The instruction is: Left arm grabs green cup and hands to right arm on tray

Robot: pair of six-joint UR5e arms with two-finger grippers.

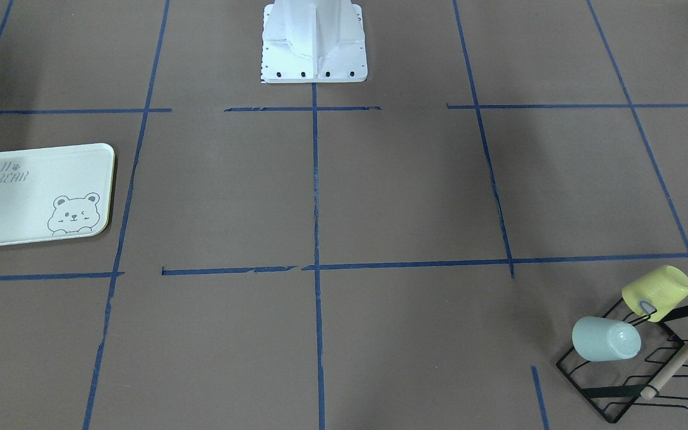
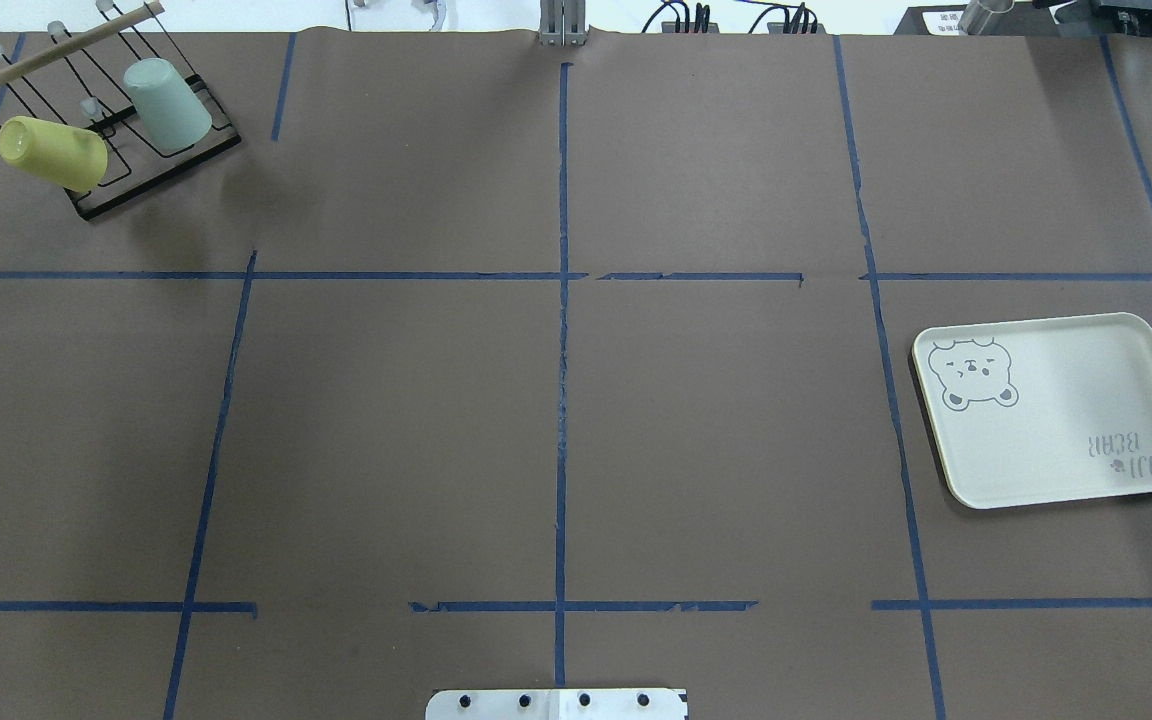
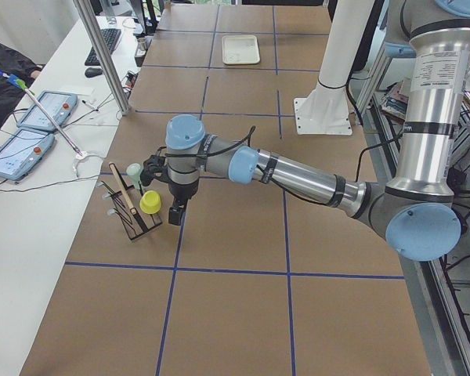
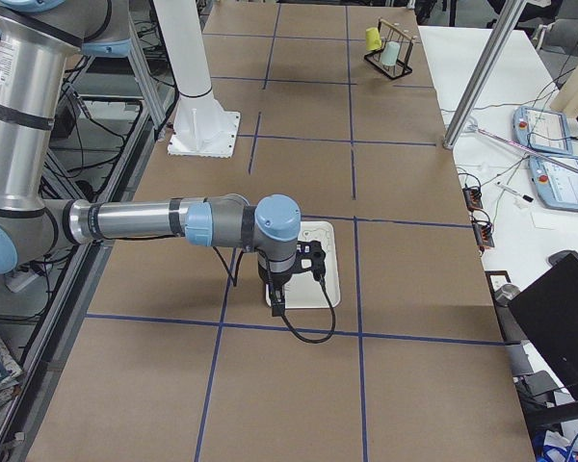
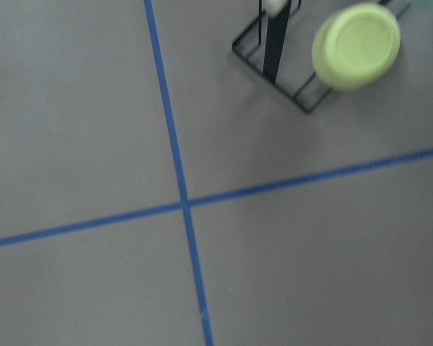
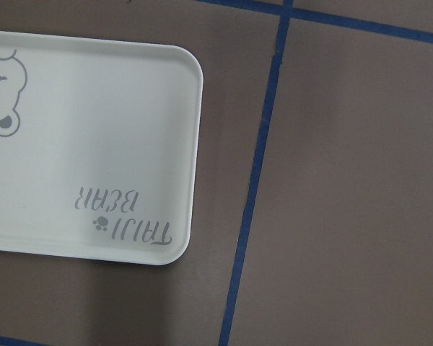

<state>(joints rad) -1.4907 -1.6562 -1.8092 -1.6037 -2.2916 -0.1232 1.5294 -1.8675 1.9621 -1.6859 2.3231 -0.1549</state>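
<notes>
The green cup (image 1: pixel 605 339) hangs mouth-down and tilted on a black wire rack (image 1: pixel 630 382), also in the overhead view (image 2: pixel 168 104). The tray (image 2: pixel 1056 410) lies flat and bare at the table's right; the right wrist view (image 6: pixel 94 144) shows its lettered corner. The left gripper (image 3: pixel 175 215) hangs high above the table, still short of the rack and the green cup (image 3: pixel 134 170). The right gripper (image 4: pixel 275 303) hovers over the tray's near edge (image 4: pixel 329 269). Both grippers show only in the side views, and both are open.
A pale yellow cup (image 1: pixel 657 292) hangs on the same rack next to the green one, and shows in the left wrist view (image 5: pixel 356 45). A wooden bar (image 2: pixel 51 52) tops the rack. The white robot base (image 1: pixel 314 42) stands at the table's middle edge. Blue tape lines cross the brown table.
</notes>
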